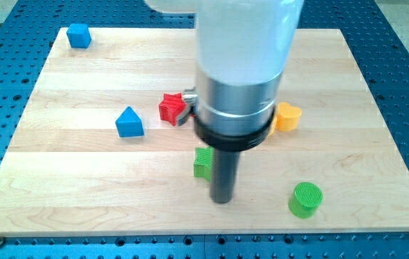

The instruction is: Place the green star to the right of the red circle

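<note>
My tip [222, 199], a plain rod with no pincer to spread, sits touching the green block [203, 162] toward the tabletop's [82, 187] bottom edge, likely to push it.

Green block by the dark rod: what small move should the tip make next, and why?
Probably slide my tip a little to the view's left, below the partly hidden green block. The tip sits at its lower right, while the red block, shape unclear, lies above and left, so an upward push would bring green level beside it.
</note>
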Robot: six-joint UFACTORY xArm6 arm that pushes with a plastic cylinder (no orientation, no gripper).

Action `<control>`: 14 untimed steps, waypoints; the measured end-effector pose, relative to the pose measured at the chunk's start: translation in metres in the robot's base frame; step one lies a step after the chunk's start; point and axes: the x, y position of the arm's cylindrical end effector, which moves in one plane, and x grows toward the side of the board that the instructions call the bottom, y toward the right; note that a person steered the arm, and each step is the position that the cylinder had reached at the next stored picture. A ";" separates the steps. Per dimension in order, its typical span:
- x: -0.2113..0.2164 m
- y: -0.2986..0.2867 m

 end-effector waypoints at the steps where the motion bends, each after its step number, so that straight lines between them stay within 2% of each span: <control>1: -0.007 -0.037; 2: -0.029 0.019; 3: -0.088 0.060; 4: -0.128 0.073; 5: -0.087 0.048; 7: -0.066 0.016; 8: -0.052 -0.035; 9: -0.110 0.001; 10: -0.142 0.048; 11: -0.110 0.035; 12: -0.098 0.069; 13: -0.137 0.105; 14: -0.206 0.074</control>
